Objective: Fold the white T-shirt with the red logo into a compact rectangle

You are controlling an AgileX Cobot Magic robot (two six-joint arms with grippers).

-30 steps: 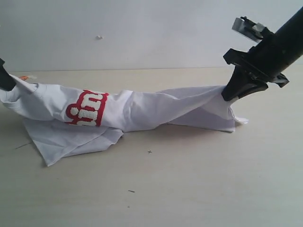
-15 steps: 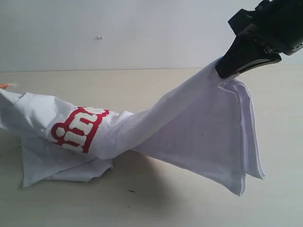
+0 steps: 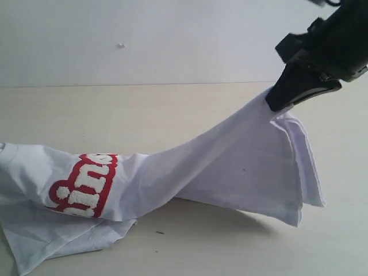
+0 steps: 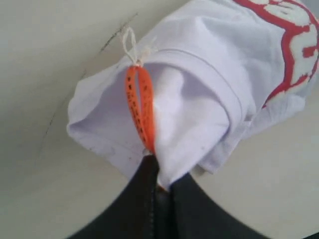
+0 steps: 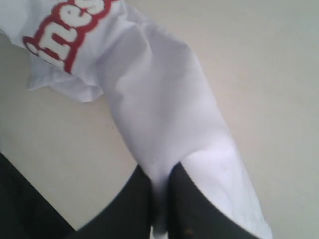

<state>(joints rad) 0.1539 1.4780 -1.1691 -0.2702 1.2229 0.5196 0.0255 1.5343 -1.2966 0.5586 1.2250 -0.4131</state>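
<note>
The white T-shirt (image 3: 230, 167) hangs stretched between both grippers, low at the left and high at the right. Its red logo (image 3: 83, 187) faces the exterior view near the left end, partly wrapped round the bunched cloth. My right gripper (image 3: 275, 102) is shut on the shirt's edge, held well above the table, and a flap of cloth hangs below it. In the right wrist view the shirt (image 5: 164, 114) runs from the right gripper (image 5: 162, 181) to the logo (image 5: 65, 30). My left gripper (image 4: 160, 172) is shut on the collar beside the orange tag (image 4: 139, 107); it is outside the exterior view.
The beige table (image 3: 172, 109) runs back to a white wall (image 3: 172, 40). A loose fold of the shirt (image 3: 57, 241) lies on the table at the front left. A small dark mark (image 3: 159, 232) sits on the table in front.
My right gripper has risen and lifted its end of the shirt off the table. The left end with the logo has shifted down and left, and the left gripper has left the exterior view.
</note>
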